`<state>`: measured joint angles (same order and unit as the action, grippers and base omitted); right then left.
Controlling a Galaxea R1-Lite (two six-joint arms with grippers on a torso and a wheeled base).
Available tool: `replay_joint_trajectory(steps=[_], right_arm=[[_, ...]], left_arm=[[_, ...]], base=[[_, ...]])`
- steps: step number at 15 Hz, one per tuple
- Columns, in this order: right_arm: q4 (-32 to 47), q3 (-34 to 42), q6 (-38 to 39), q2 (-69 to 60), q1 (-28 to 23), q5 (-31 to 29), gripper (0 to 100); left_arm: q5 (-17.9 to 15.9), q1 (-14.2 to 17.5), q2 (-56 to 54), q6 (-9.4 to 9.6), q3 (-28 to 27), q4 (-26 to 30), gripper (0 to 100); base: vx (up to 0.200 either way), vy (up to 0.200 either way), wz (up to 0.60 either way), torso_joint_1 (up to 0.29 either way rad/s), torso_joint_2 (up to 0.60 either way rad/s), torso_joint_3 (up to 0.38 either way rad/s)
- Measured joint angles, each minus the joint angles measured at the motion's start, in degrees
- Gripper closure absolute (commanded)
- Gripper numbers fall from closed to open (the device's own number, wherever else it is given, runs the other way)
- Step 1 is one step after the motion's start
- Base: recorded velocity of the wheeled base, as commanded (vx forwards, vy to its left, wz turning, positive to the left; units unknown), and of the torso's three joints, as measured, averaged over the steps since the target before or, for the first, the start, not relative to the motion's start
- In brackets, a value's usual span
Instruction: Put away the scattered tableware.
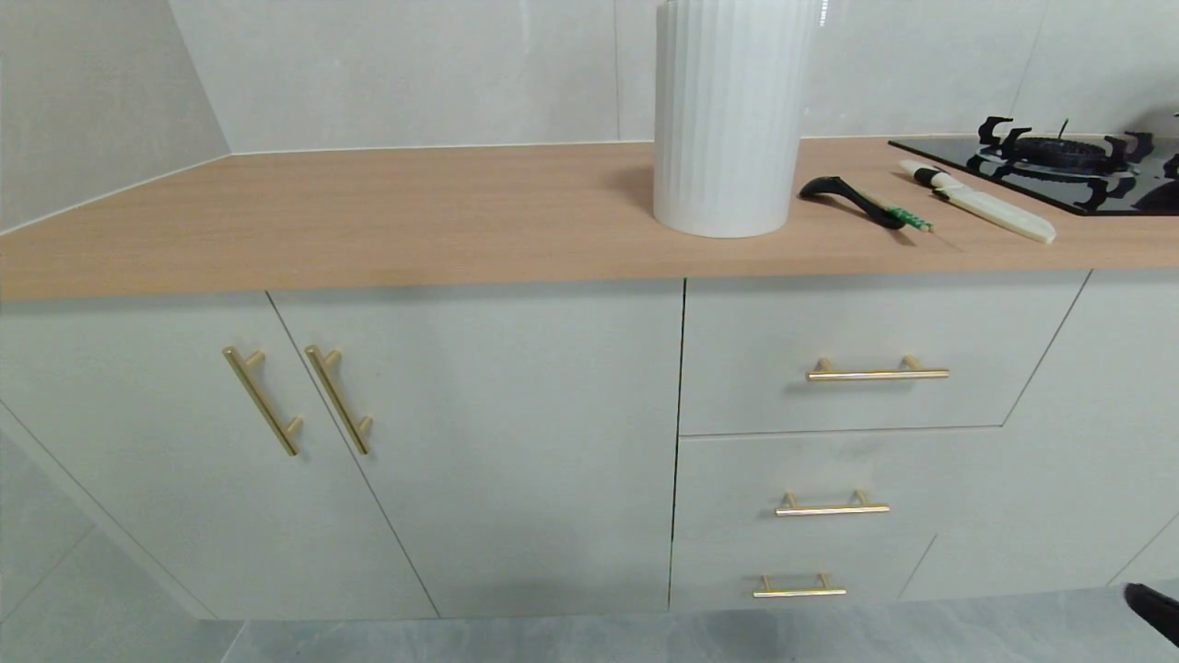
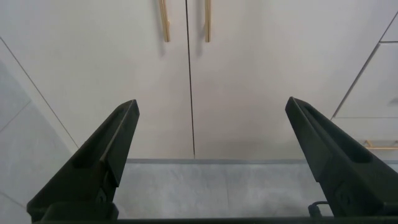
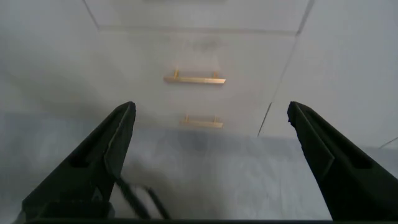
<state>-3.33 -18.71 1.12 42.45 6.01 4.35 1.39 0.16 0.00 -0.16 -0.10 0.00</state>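
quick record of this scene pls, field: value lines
surface: wooden countertop, stove at its right end
standing: white ribbed container, upright on the countertop
lying: black-handled utensil and white knife, apart, between container and stove
left: left tool open, empty, facing the cabinet doors
right: right tool open, empty, facing the lower drawers
progress: nothing put away yet

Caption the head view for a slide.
White ribbed container, a black utensil and a white knife on the wooden counter beside the gas hob.

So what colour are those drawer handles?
Gold, like brass; the top drawer handle shows it best in the head view.
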Motion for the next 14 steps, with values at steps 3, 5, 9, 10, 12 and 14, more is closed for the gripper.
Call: replay_joint_trajectory(steps=[3,5,9,10,12,14], right_arm=[[-7.4,-5.0,-0.1,22.2,2.1,-0.1,0],[-15.7,-7.6,-0.1,36.0,2.9,-0.2,0],[-33.0,-9.5,0.0,57.7,4.5,-4.7,0],[-36.2,-9.6,0.0,61.8,4.7,-6.1,0],[-40.7,-9.7,0.4,68.3,5.0,-7.9,0],[-46.5,-9.8,1.3,73.7,5.1,-9.4,0]], left_arm=[[0.0,0.0,0.0,0.00,0.0,0.0,0],[0.0,0.0,0.0,-0.02,0.0,0.0,0],[0.0,0.0,0.0,0.00,0.0,0.0,0],[0.0,0.0,0.0,0.00,0.0,0.0,0],[0.0,0.0,0.0,0.02,0.0,0.0,0],[0.0,0.0,0.0,0.02,0.0,0.0,0]], base=[[0.000,0.000,0.00,0.000,0.00,0.000],[0.000,0.000,0.00,0.000,0.00,0.000],[0.000,0.000,0.00,0.000,0.00,0.000],[0.000,0.000,0.00,0.000,0.00,0.000],[0.000,0.000,0.00,0.000,0.00,0.000],[0.000,0.000,0.00,0.000,0.00,0.000]])
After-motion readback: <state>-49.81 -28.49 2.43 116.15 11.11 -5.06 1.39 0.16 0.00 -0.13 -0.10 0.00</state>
